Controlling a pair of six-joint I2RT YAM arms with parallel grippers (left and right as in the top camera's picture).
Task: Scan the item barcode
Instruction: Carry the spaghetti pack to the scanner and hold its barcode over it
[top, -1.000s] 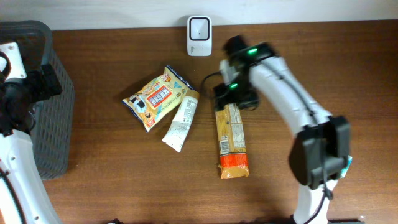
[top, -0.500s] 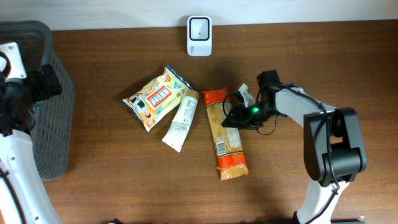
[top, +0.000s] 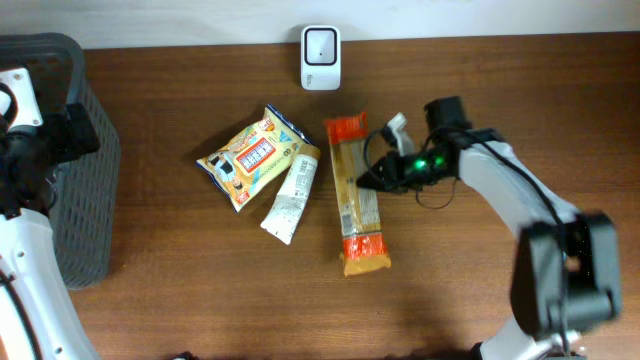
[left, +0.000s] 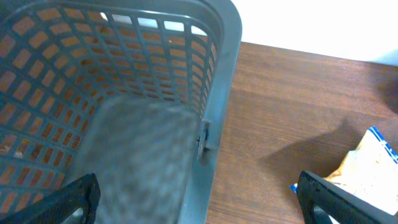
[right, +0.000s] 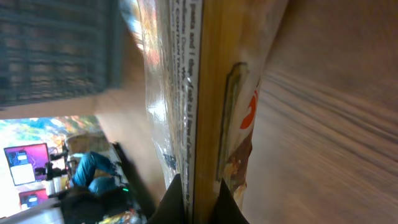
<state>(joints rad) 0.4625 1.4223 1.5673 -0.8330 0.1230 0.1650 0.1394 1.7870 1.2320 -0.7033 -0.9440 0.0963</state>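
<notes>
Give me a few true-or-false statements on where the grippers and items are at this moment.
1. The right gripper is shut on the edge of the long packet. True.
2. The left gripper holds the snack bag. False: it is open and empty, by the basket.
3. The tube lies against the snack bag. True.
4. The long packet is inside the basket. False: it is held up over the table by the right gripper, right of the tube.
5. The white scanner sits at the table's far edge. True.
</notes>
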